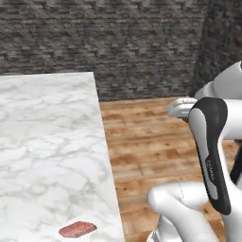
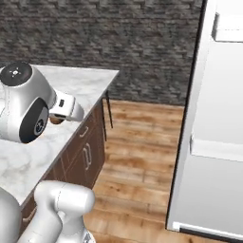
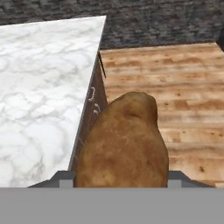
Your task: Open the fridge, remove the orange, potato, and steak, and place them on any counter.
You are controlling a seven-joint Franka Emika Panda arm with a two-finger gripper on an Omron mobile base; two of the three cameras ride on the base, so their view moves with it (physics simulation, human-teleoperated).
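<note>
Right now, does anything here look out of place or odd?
A raw steak lies bare on the marble counter, near its edge, and the fridge stands open. The pincer holds a potato above the floor beside the counter. Nothing spilled.

Steak (image 1: 77,229) lies on counter (image 1: 42,142) near its edge

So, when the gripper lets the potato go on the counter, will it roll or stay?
The potato is a rounded oval lump, so it may rock or roll a little sideways. Its dull, rough-looking skin probably grips the marble counter. It looks solid, unlikely to squash between the gripper fingers.
</note>
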